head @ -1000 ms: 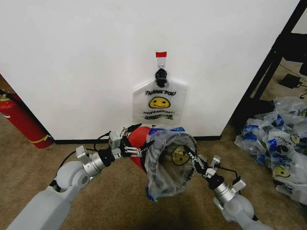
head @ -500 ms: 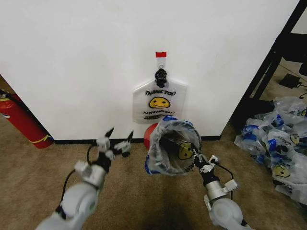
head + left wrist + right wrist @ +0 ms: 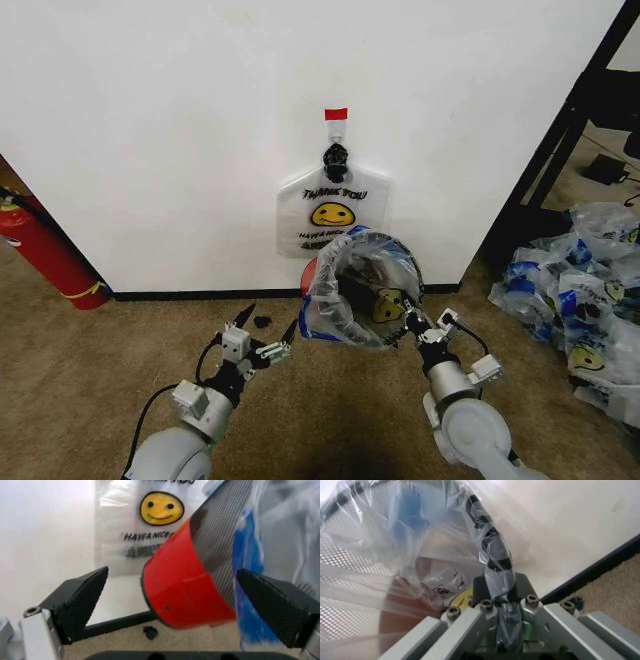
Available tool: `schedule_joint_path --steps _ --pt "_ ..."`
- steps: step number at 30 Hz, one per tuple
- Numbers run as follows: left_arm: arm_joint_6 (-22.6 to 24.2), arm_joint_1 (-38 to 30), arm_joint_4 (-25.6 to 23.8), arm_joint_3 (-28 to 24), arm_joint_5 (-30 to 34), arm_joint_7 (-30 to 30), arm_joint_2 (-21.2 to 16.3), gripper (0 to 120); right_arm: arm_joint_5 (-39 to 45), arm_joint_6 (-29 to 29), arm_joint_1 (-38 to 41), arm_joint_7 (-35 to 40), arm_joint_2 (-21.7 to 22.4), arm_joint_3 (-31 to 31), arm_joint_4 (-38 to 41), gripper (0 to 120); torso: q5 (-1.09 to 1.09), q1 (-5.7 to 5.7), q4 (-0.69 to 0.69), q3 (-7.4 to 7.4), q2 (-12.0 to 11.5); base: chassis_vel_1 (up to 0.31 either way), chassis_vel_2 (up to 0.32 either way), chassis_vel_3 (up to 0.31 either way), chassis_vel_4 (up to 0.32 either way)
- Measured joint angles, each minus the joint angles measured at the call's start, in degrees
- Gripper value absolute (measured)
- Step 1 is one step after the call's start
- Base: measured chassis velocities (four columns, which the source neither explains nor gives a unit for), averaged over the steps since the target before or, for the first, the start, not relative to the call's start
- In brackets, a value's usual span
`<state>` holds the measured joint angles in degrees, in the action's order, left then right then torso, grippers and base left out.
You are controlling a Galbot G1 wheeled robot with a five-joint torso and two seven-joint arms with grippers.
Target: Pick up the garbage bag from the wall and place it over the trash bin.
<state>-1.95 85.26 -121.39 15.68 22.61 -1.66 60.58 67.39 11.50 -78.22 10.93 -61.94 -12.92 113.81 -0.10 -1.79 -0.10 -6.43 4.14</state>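
The trash bin [image 3: 362, 290], dark mesh with a red base [image 3: 311, 277], hangs tilted off the carpet with its mouth toward me. A garbage bag [image 3: 322, 305] with blue patches lines it and wraps over the rim. My right gripper [image 3: 410, 322] is shut on the rim and the bag plastic [image 3: 496, 573] at the bin's right edge. My left gripper [image 3: 267, 326] is open, low and to the left of the bin, touching nothing. In the left wrist view its fingers [image 3: 80, 600] flank the red base [image 3: 185, 588] from a distance. Another smiley bag [image 3: 333, 212] hangs from the wall hook.
A red fire extinguisher [image 3: 45, 250] stands at the left against the wall. A heap of similar bags [image 3: 575, 300] lies at the right beside a black frame [image 3: 560, 130]. A black baseboard [image 3: 180, 295] runs along the wall. Brown carpet lies open in front.
My left gripper drew back from the bin's red base toward me, still open. The bin swung more upright and nearer the wall in my right gripper.
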Motion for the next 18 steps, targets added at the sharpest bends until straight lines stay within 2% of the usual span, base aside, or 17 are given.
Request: schedule_joint_path --steps 4,18 --pt "1.4 -0.3 -0.6 -0.6 -1.0 -0.2 1.3 100 -0.1 0.0 -0.6 -0.1 -0.2 -0.2 0.1 0 0.01 0.00 0.01 0.00 0.0 0.000 0.000 0.000 0.000" --pt "1.4 -3.8 3.7 -0.9 -4.8 -1.6 3.4 100 0.0 -1.5 -2.5 1.8 -0.7 0.2 4.5 0 0.00 0.00 0.02 0.00 0.0 0.000 0.000 0.000 0.000"
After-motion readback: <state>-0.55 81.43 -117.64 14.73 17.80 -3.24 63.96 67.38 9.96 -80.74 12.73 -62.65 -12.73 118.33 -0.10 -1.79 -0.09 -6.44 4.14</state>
